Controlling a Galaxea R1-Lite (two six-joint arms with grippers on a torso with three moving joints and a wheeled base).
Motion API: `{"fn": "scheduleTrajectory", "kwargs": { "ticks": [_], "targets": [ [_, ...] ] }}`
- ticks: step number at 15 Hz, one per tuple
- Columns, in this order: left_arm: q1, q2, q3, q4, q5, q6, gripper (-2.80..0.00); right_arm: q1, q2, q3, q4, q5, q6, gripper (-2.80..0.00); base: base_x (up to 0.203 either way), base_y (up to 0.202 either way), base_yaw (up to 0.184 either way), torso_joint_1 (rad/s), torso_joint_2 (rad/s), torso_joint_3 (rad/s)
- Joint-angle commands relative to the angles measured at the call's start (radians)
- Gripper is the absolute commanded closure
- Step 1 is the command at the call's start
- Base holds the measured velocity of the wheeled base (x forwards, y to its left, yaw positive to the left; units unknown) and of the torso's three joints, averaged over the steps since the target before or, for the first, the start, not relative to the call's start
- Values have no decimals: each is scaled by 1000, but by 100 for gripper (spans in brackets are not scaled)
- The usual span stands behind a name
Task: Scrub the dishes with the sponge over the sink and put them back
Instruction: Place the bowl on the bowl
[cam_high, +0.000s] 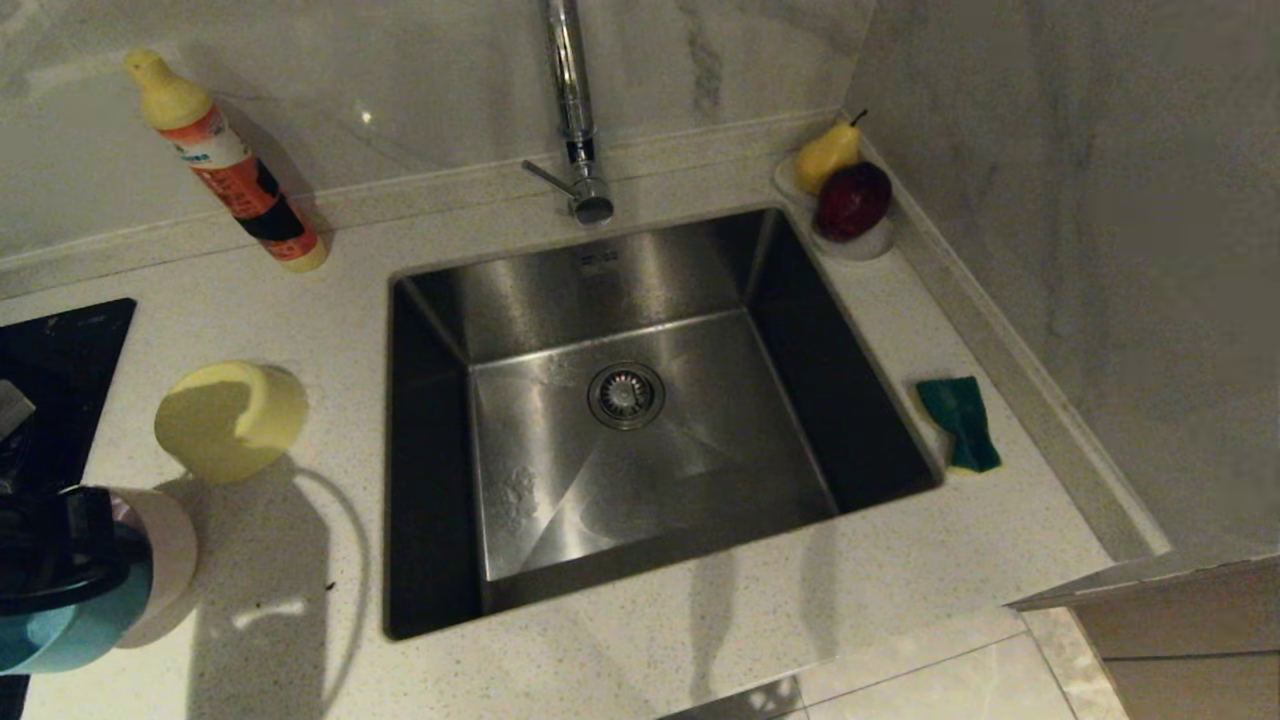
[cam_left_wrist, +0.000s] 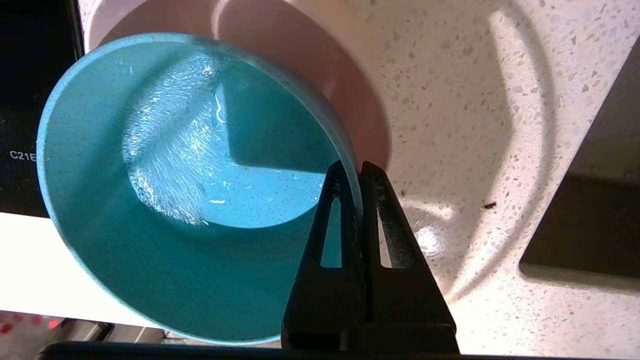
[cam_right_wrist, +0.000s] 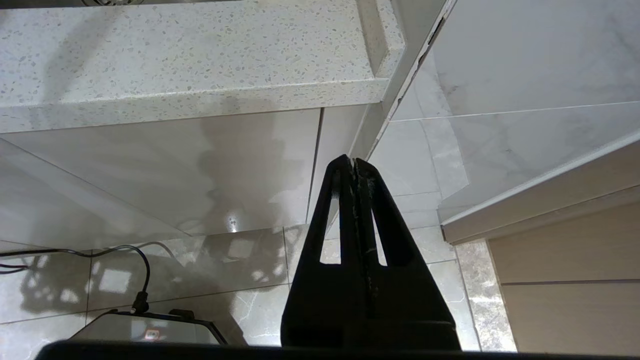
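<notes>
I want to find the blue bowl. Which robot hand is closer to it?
The left. The left gripper is pinching the blue bowl by its rim, beside the sink. The right gripper is shut and empty, hanging out past the countertop edge, far from it.

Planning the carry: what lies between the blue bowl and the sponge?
Head view: the sink lies between the blue bowl, in the left gripper, and the sponge.

On my desk (cam_high: 300, 620) I see a detergent bottle (cam_high: 228, 165) by the wall, and a pear (cam_high: 828, 153) with a red apple (cam_high: 853, 200) in the corner.
</notes>
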Motion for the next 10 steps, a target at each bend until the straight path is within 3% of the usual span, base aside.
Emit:
{"fn": "scheduleTrajectory", "kwargs": {
  "ticks": [1, 10],
  "targets": [
    [-1, 1, -3, 3, -1, -1, -280, 0, -2, 0, 0, 1, -1, 0, 0, 0, 0, 0, 0, 0],
    [-6, -4, -57, 0, -4, -20, -280, 0, -2, 0, 0, 1, -1, 0, 0, 0, 0, 0, 0, 0]
  ]
}}
